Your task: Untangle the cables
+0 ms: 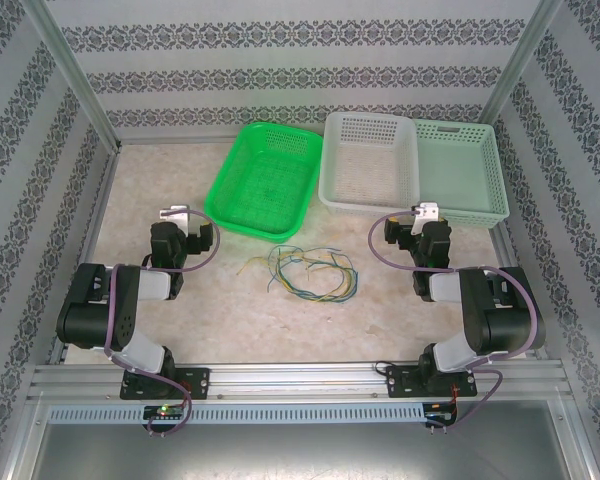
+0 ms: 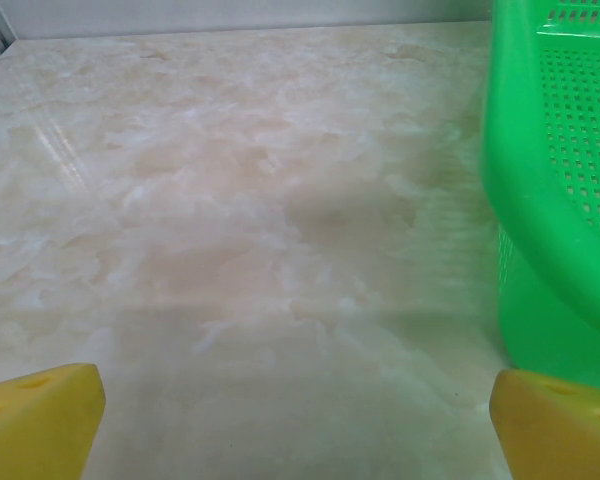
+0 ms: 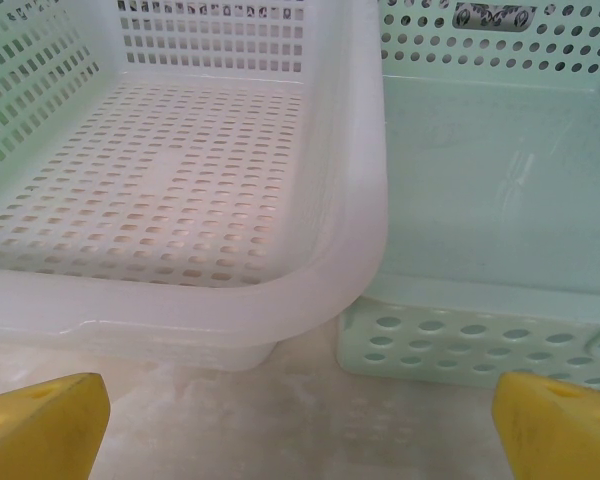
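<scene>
Nothing started yet. The cables (image 1: 305, 272) lie tangled between the left gripper (image 1: 183, 228) and right gripper (image 1: 418, 226) — both spread apart; next, pinch one strand.

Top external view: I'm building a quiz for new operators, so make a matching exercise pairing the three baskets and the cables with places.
Things:
1 green basket
2 white basket
3 mint basket
4 cables

Places:
A middle of the basket row
B rightmost in the row
C loose on the table, nearer than the baskets
D leftmost in the row

Pairs: 1-D, 2-A, 3-B, 4-C
</scene>
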Motion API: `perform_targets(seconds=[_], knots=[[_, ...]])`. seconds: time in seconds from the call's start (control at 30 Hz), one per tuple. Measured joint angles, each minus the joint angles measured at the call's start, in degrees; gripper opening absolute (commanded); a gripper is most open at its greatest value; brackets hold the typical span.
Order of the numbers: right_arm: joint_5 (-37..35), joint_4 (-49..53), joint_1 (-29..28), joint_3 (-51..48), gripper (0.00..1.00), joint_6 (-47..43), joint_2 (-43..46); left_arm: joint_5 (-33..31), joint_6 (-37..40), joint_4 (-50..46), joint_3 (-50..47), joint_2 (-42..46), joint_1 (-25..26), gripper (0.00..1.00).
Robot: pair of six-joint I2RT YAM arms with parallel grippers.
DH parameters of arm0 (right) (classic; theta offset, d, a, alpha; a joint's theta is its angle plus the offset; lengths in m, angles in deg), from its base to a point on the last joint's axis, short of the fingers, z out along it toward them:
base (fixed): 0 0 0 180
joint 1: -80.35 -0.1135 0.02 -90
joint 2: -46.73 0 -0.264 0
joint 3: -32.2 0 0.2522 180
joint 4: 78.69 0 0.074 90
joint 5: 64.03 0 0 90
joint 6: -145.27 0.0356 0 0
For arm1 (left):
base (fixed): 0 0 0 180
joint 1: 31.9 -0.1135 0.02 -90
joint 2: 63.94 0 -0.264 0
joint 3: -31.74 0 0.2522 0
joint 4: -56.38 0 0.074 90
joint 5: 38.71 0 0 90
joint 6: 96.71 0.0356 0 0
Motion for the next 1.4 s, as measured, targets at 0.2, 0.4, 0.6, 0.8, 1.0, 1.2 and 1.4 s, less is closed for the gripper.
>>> perform_targets(seconds=[0.2,0.4,0.6,0.8,1.0,1.2,1.4], knots=[[0.0,0.0,0.0,0.0,0.98,0.0,0.0,0.0,0.0,0.0,0.0,0.0,0.0,0.99],[1.2,2.23,0.0,0.87,0.95,-0.09,0.35,-0.68,-0.17,-0.22,0.02,0.13,0.0,1.0],[6.01,22.95,0.0,11.3,0.97,0.02,6.58,-5.77,-3.39,-16.2,6.29,6.64,0.0,1.0],[11.67,35.08,-0.04,16.39,0.95,1.75,12.52,-15.47,-12.04,-33.94,10.6,15.98,0.02,1.0],[11.78,49.0,0.02,23.26,0.92,4.24,12.37,-16.26,-15.3,-46.4,11.41,21.51,0.09,1.0],[9.11,64.74,3.58,45.27,0.82,6.91,0.61,-11.39,-13.49,-53.81,23.34,18.58,5.6,1.0],[5.64,73.59,4.87,56.61,0.81,7.13,-9.97,-7.65,-9.35,-57.88,36.79,9.6,18.69,1.0]])
